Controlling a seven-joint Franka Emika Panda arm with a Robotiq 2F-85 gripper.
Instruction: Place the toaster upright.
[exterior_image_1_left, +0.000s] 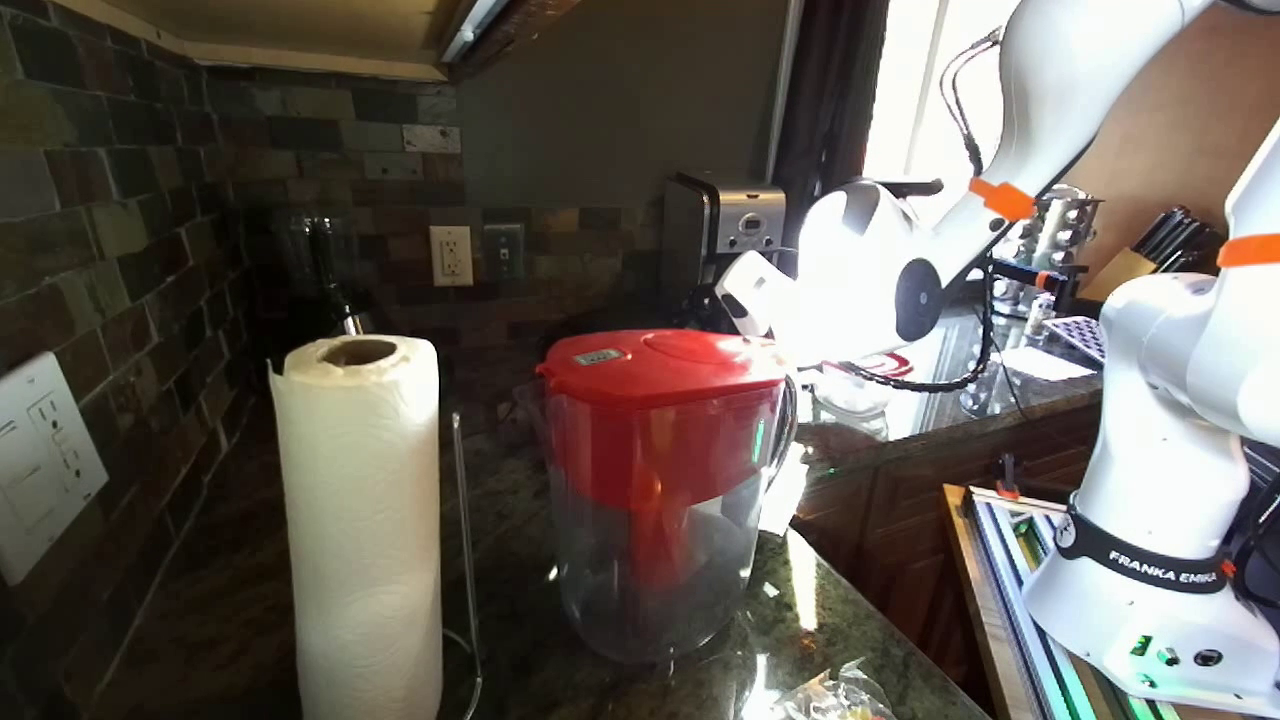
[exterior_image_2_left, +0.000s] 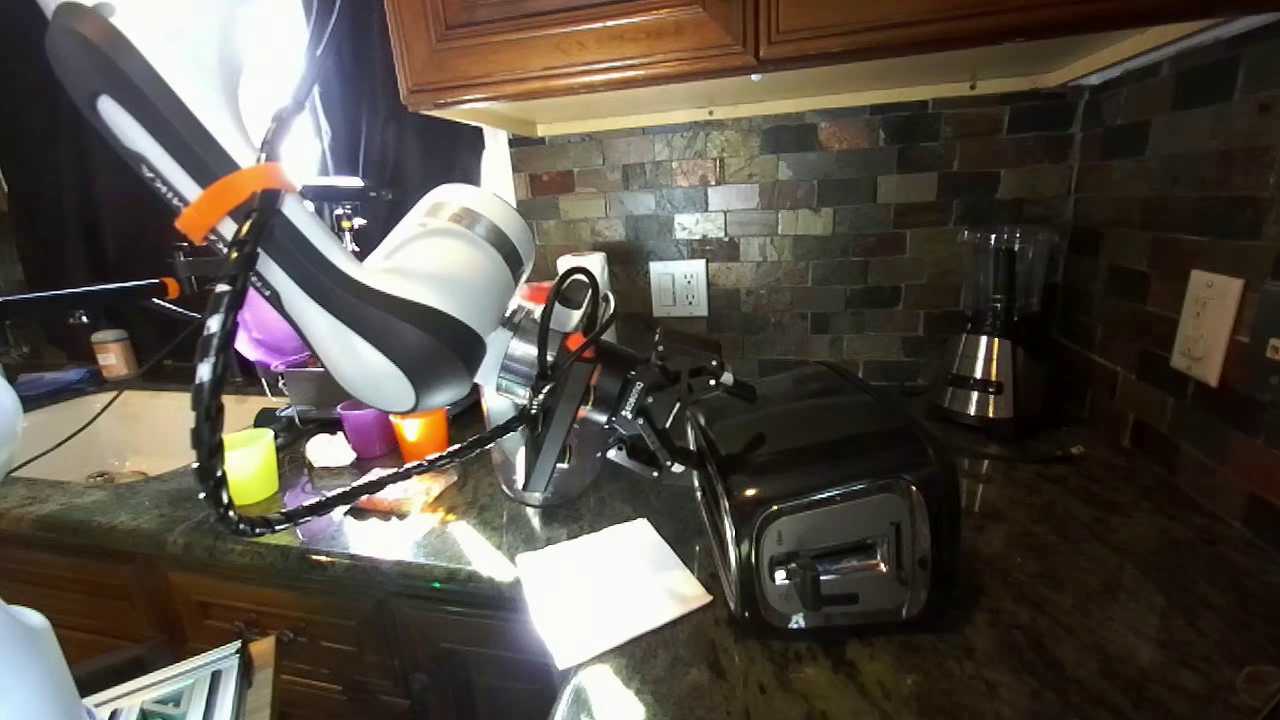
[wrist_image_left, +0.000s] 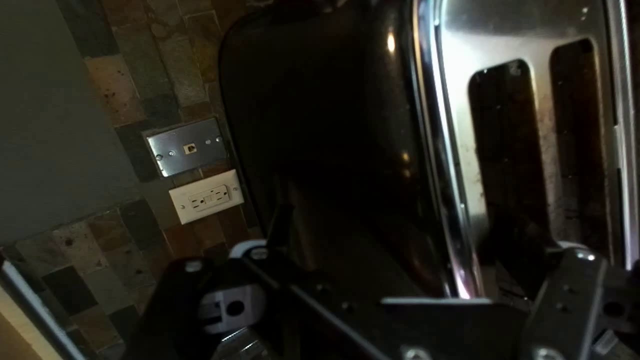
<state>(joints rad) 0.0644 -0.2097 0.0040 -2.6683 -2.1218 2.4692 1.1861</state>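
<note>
White sheet (exterior_image_2_left: 615, 590): by the inner corner of this surface (exterior_image_2_left: 1060, 620).
My claw (exterior_image_2_left: 712, 425): parted, gripping nothing, astride the chrome rim (wrist_image_left: 446, 150).
Toaster (exterior_image_2_left: 850, 450): on its side, inward from that corner; I should pinch squarely, then tip it slowly base-down.

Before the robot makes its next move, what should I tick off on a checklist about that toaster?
1. Toaster upright: not ok, it lies on its side.
2. End effector open: ok, its jaws stand apart.
3. End effector touching the toaster: cannot tell.
4. Slots empty: cannot tell, they are dark inside.
5. Wall outlet in the wrist view free of plugs: ok.
</note>
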